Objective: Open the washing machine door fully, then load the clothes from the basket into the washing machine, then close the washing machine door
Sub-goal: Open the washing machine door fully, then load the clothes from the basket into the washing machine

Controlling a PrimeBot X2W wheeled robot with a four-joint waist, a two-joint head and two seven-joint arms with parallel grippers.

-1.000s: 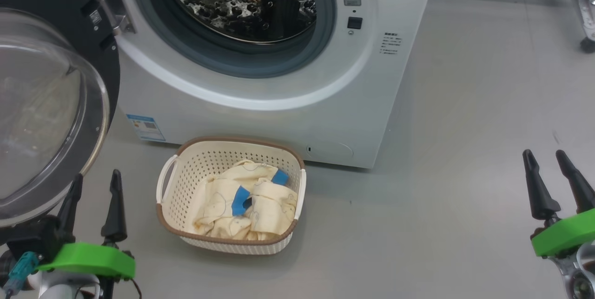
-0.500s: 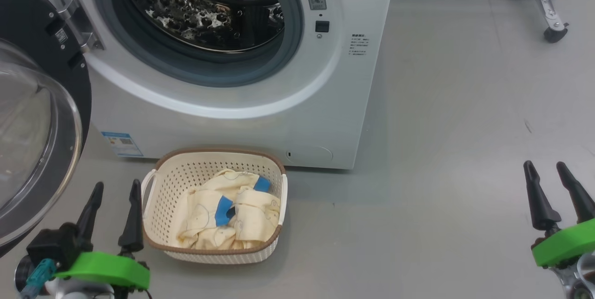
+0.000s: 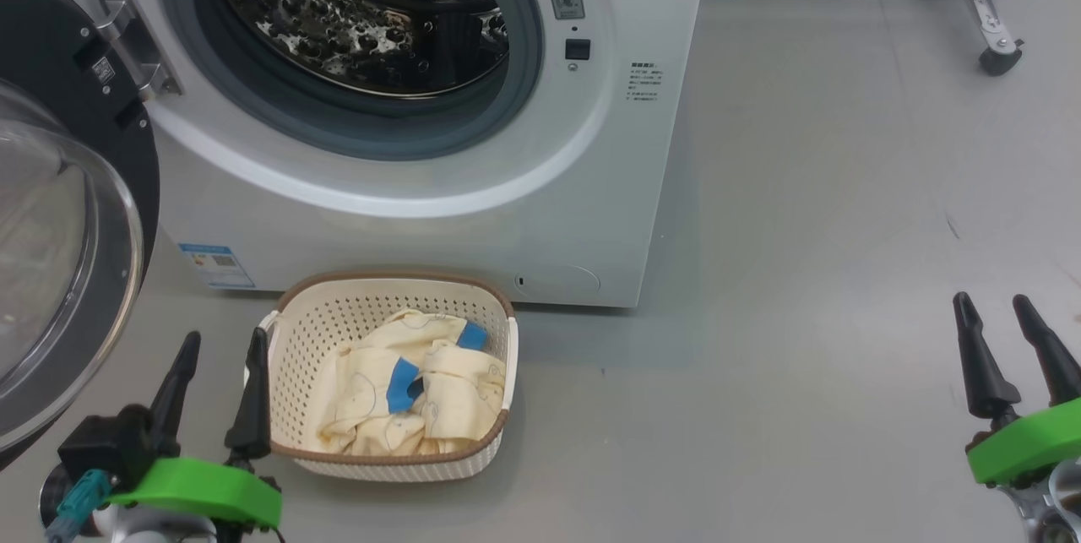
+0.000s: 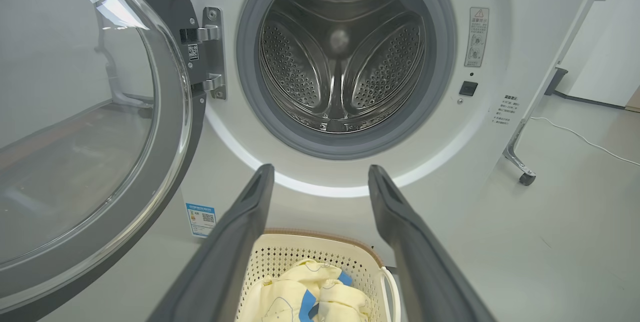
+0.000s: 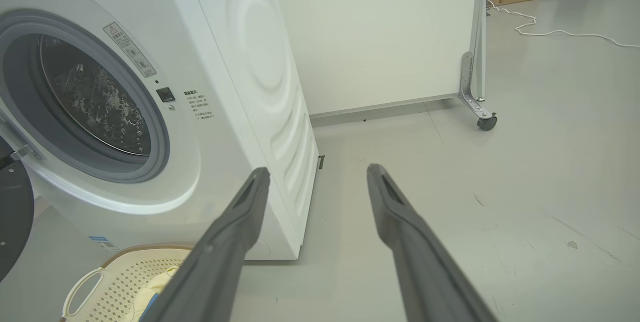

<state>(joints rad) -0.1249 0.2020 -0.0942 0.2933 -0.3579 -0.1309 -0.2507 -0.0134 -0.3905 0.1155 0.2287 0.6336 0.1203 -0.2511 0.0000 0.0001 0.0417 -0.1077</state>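
The white washing machine (image 3: pixel 405 214) stands with its steel drum (image 3: pixel 355 11) exposed. Its black-rimmed glass door (image 3: pixel 51 256) is swung wide to the left. On the floor in front sits the cream basket (image 3: pixel 308 340) holding pale yellow clothes (image 3: pixel 443 404) with blue patches. My left gripper (image 3: pixel 224 342) is open and empty at the basket's left rim; in the left wrist view it (image 4: pixel 320 174) points over the basket (image 4: pixel 280 262) toward the drum (image 4: pixel 342 46). My right gripper (image 3: pixel 992 304) is open and empty, far right over bare floor.
A grey floor stretches to the right of the machine. A metal frame leg on a castor (image 3: pixel 996 62) stands at the back right, beside a white wall panel (image 5: pixel 380 36). A white cable (image 5: pixel 565 34) trails on the floor beyond.
The head camera has shifted, sliding the scene left. My left gripper has come closer to the basket's left rim. The right gripper has barely moved.
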